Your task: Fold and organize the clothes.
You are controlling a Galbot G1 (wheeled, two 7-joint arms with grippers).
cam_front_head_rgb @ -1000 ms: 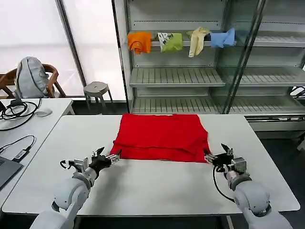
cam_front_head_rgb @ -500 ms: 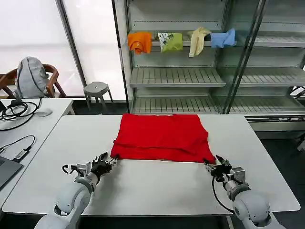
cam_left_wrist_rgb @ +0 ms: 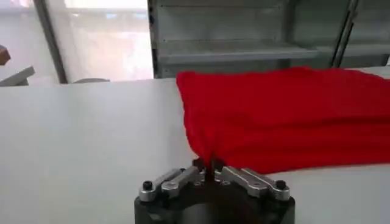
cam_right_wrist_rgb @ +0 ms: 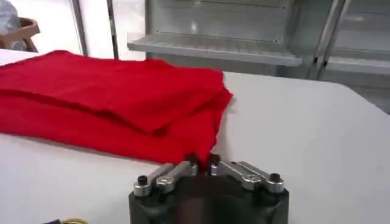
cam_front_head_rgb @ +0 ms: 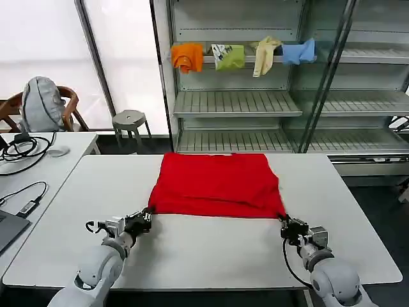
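Head view: red T-shirt (cam_front_head_rgb: pixel 217 182) lies folded mid-table (cam_front_head_rgb: pixel 211 256); left pincer (cam_front_head_rgb: pixel 146 219) and right pincer (cam_front_head_rgb: pixel 285 225) each pinch a near corner. Uneven pulling could skew the fold or slip a corner.

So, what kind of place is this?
Probably a lab or test room: a white table with the red T-shirt, metal shelving holding small garments, and a side desk with cables.

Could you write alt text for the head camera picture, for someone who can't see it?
A folded red T-shirt lies on a white table, and two robot arms pinch its near corners: the left claw on one, the right claw on the other. Behind the table, a metal shelf holds small orange, green, cream and blue garments.
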